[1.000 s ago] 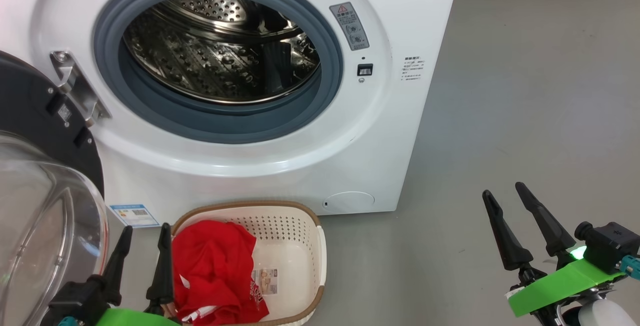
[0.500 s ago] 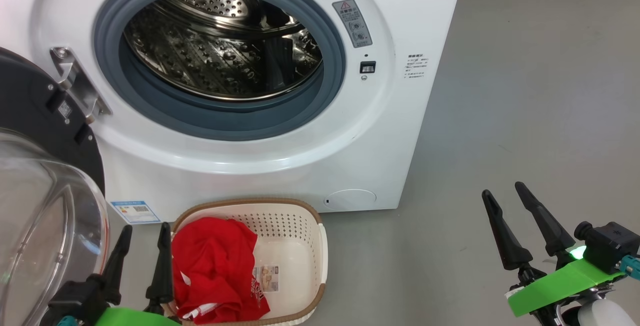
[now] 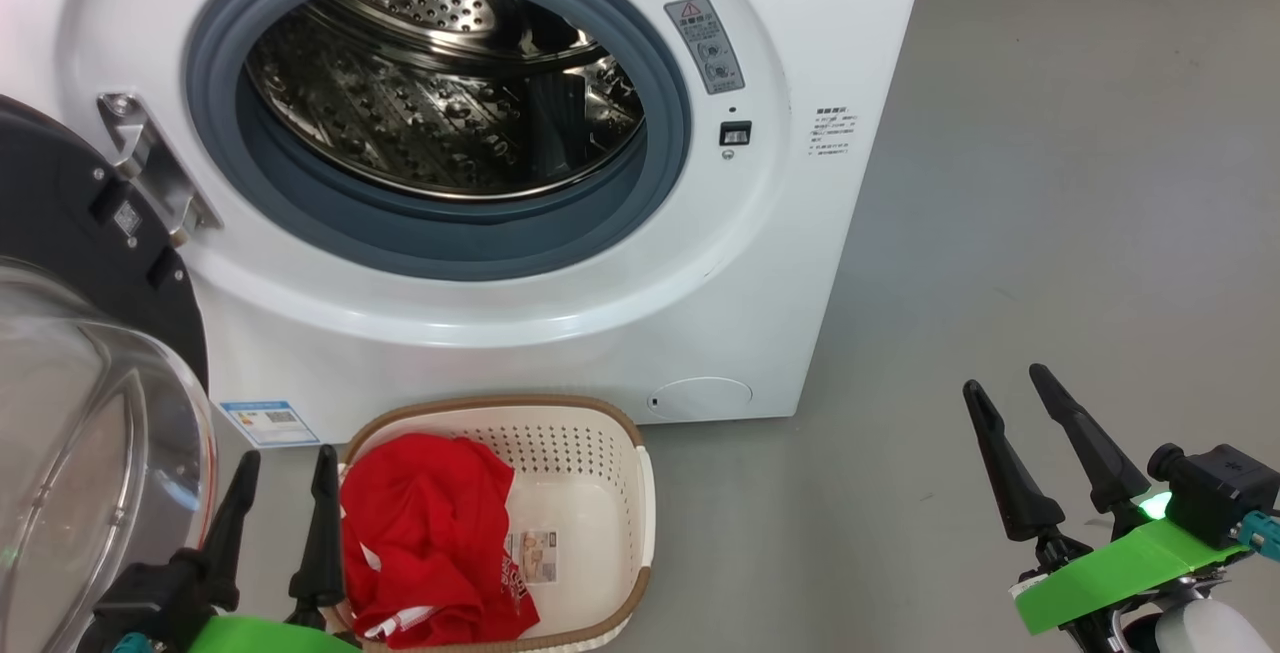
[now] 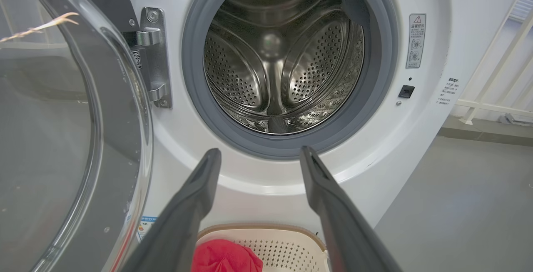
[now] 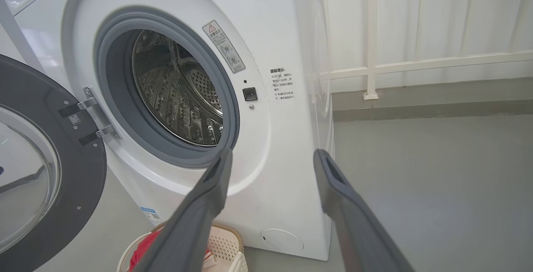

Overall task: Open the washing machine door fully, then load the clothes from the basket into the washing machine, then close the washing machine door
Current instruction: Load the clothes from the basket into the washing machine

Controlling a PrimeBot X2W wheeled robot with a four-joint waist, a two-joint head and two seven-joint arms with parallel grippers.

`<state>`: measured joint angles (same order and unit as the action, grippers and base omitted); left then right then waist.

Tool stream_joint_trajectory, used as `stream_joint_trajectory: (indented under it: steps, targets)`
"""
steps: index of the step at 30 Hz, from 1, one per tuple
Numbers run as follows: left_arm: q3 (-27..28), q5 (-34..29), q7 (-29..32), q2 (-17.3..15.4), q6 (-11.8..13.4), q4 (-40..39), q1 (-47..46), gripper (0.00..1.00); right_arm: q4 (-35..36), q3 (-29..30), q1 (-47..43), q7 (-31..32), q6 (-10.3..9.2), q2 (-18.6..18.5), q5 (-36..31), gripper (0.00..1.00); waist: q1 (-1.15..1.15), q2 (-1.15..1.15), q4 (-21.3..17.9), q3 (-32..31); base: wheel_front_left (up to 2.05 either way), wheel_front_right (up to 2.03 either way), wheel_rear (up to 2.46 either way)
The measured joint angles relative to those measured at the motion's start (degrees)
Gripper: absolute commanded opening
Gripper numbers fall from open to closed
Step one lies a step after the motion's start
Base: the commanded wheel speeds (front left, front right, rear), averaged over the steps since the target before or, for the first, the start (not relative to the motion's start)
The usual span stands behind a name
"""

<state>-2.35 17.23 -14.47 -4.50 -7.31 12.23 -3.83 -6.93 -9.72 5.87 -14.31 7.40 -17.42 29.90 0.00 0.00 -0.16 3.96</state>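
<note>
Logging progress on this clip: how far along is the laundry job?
Done: the washing machine door is swung open, showing an empty steel drum. In hand: nothing; the left hand and right hand are open, the left beside the basket. Left: the red garment lies in the basket, to be loaded, then the door closed.

On the washing machine [image 3: 520,333], up and right of the drum opening [image 3: 440,93], a grey warning label [image 3: 704,45] bears a red triangle with an exclamation mark, fine Chinese lines and two round pictograms. Further right of the opening, a printed Chinese note [image 5: 282,83] has a heading that looks like 温馨提示; the lines under it are too small to read. Below and left of the opening is a blue energy sticker [image 3: 268,421] with a QR code. Left of the opening, a small QR label [image 4: 136,58] sits on the washing machine door [image 3: 60,203]. Below the opening, the bottom sticker [image 3: 531,545] in the basket [image 3: 500,403] and the white lettering [image 3: 515,585] on the red garment [image 3: 420,523] cannot be read.
</note>
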Motion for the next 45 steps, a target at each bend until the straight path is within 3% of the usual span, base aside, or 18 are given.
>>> stream_joint_trajectory:
  steps: [23,45]
  targets:
    - [0.66,-1.47,0.01,0.66,0.58,1.18,-1.28,1.0,0.42,-0.21,0.38,-0.01,0.0,0.1,-0.02,1.0,0.0,0.0,-0.54,2.94,0.0,0.0,0.0]
    - [1.77,-2.54,0.0,-0.25,1.11,7.12,-10.11,1.0,1.9,-0.44,6.43,-0.01,0.0,1.99,-1.03,1.0,0.0,0.0,-2.72,13.36,0.0,0.0,0.0]
